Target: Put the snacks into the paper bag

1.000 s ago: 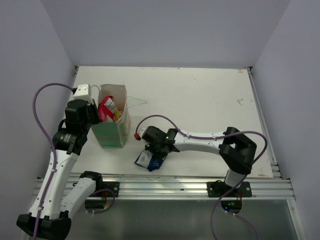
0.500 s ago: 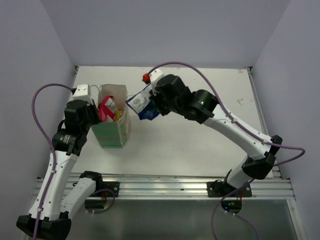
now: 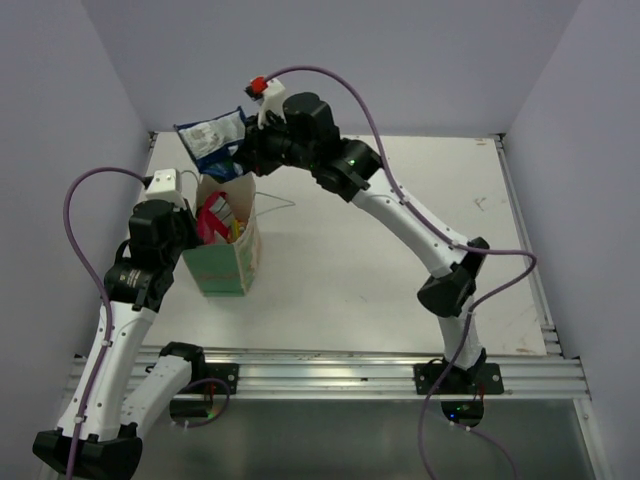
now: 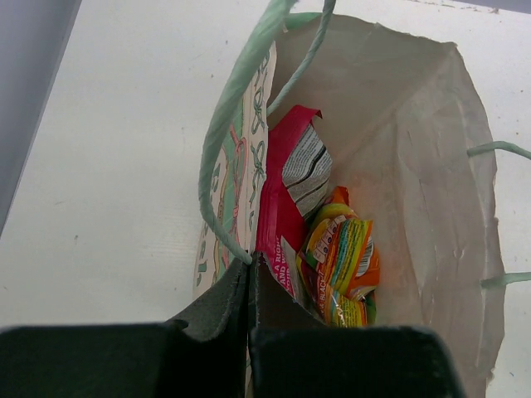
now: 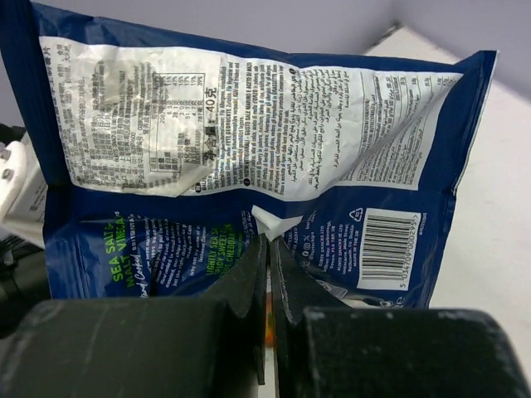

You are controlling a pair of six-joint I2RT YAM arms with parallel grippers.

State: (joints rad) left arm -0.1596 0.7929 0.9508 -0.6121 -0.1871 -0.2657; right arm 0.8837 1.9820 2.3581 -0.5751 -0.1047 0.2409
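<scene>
Top: right gripper (image 3: pixel 243 155) clamps blue packet (image 3: pixel 212 136), raised by the bag's (image 3: pixel 222 268) far rim, not in yet; left gripper (image 3: pixel 192 222) at left rim.
Left wrist: jaws pinched on bag wall; magenta packet (image 4: pixel 278 207) and orange packet (image 4: pixel 342 255) inside; right side probably free.
Right wrist: jaws closed on a fold mid-packet.
Do: tip a corner down, lower on the free side, release below the rim.

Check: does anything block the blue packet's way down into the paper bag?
Nothing visible does. The right gripper holds the blue-and-white packet above the paper bag, whose mouth stands open, pinched by the left gripper; the magenta packet and orange packet inside leave room.
</scene>
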